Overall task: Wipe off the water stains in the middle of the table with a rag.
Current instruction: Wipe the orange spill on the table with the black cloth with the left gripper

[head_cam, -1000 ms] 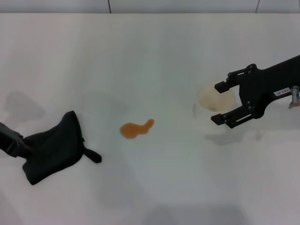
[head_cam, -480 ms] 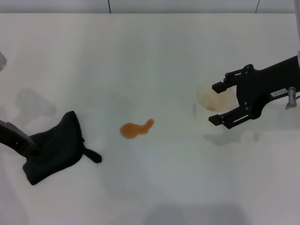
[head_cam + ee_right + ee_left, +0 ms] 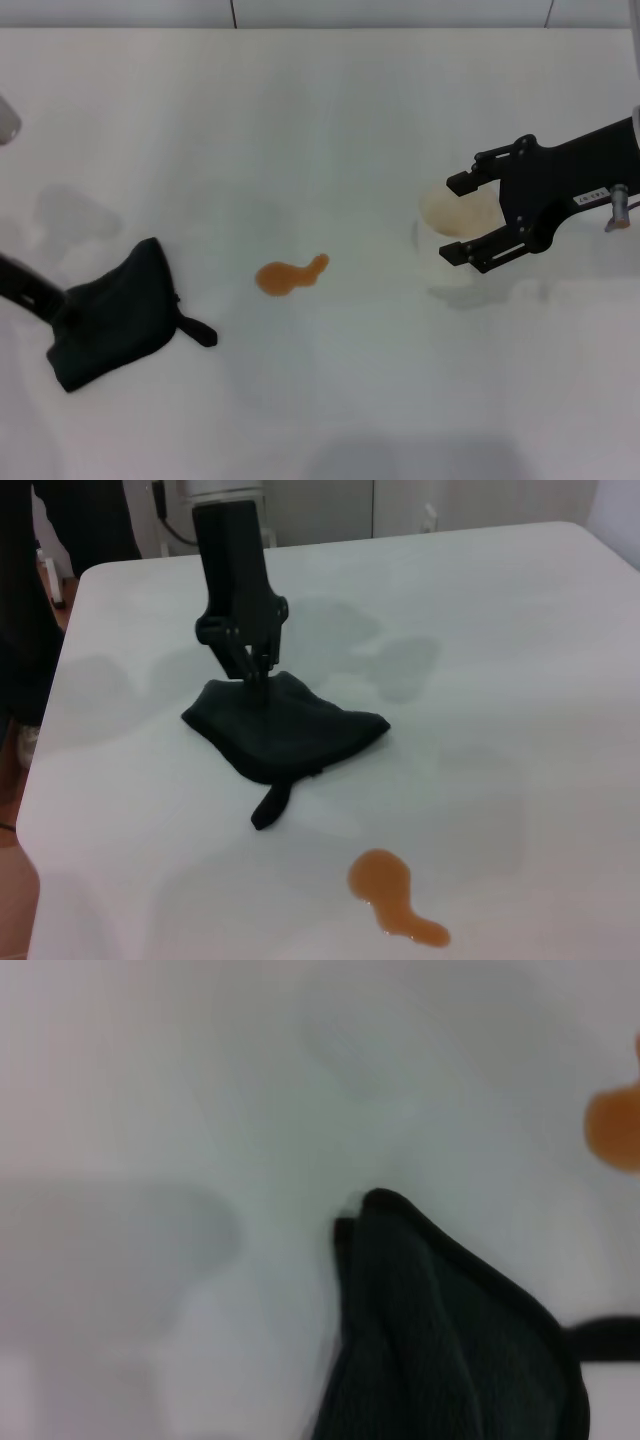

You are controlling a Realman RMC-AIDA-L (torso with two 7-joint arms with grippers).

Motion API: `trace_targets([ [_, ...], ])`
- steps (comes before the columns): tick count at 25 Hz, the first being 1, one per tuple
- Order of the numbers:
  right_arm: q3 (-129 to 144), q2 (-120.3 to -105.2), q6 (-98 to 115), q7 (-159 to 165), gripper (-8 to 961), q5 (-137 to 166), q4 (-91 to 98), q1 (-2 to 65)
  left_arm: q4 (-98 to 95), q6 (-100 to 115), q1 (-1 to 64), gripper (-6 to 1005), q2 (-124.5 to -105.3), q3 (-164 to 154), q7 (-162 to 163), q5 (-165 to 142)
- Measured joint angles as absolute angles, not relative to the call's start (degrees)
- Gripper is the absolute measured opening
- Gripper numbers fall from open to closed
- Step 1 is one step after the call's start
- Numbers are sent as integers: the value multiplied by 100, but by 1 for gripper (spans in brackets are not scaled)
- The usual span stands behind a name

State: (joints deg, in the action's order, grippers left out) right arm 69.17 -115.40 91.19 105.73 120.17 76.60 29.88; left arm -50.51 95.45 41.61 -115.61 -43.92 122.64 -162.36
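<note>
The water stain, a small orange-brown blotch with a short tail, lies mid-table. It also shows in the right wrist view and at the edge of the left wrist view. The black rag lies crumpled to the stain's left, its strap tab pointing toward the stain. My left gripper is at the rag's far-left edge. In the right wrist view it stands upright, pinched shut on the rag's edge. My right gripper hangs open over the right side.
A pale paper cup stands right of the stain, partly behind my right gripper's open fingers. In the right wrist view the table's edge runs past the rag, with a dark figure beyond it.
My right gripper has drifted slightly left and away from me, still open. My left arm has shifted a little at the rag's edge. Rag and stain have not moved.
</note>
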Motion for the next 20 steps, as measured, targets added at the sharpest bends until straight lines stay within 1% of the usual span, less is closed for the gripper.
trace_targets([
  [5, 6909, -11540, 9120, 10576, 833, 11976, 7671, 2985, -5059, 9363, 4445, 56, -11576, -4378, 12574, -16231],
  [8, 6908, -11539, 9121, 10577, 833, 11973, 7673, 2986, -5025, 9207, 4784, 56, -11656, -4432, 12712, -16233],
  [11, 6907, -11540, 9120, 10590, 833, 11971, 7673, 2989, -4997, 8985, 5124, 56, -11793, -4679, 12694, -16218],
  [14, 6908, -11539, 9118, 10616, 833, 11968, 7673, 3003, -4747, 8723, 5445, 56, -11869, -4892, 12674, -16181],
  [16, 6908, -11539, 9116, 10624, 833, 11933, 7673, 3007, -4369, 8532, 5719, 56, -11906, -4949, 12659, -16150],
  [20, 6908, -11539, 9106, 10623, 832, 11856, 7672, 2991, -3786, 8268, 5964, 57, -11923, -5396, 12642, -15729],
])
